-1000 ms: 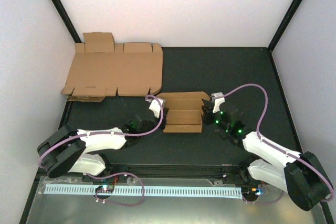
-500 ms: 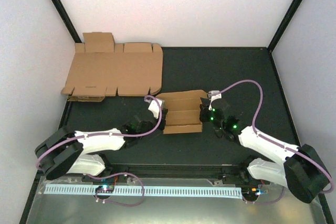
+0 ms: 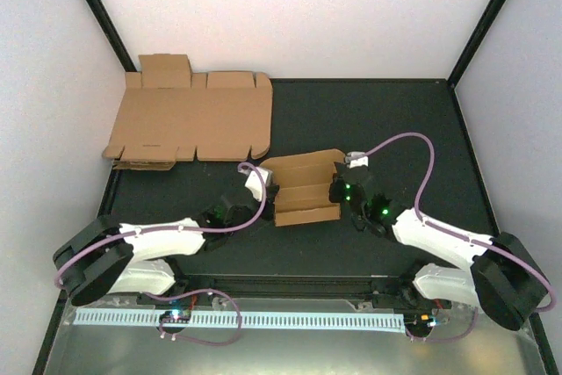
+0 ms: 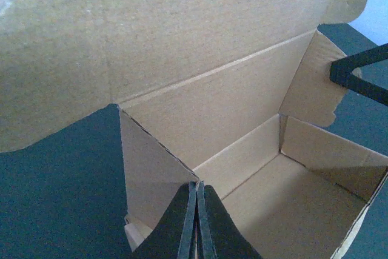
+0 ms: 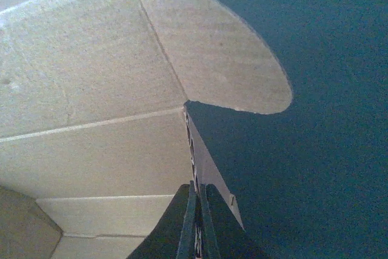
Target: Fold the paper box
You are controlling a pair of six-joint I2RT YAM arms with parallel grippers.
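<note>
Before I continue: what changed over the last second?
The right claw turned a little, carrying the paper box by its right end wall; the box twisted slightly. The left claw barely moved. Both stay shut on its end walls; the cardboard sheets stayed put.

Bare mat (image 3: 386,120) beyond paper box (image 3: 303,183)

Overhead camera looks down; wrist cameras closely share the paper box (image 3: 303,192).

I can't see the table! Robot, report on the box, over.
Left gripper shut on paper box, left wall; right gripper shut on right wall. Box half-folded, lid open. Flat cardboard sheets apart, far left.
</note>
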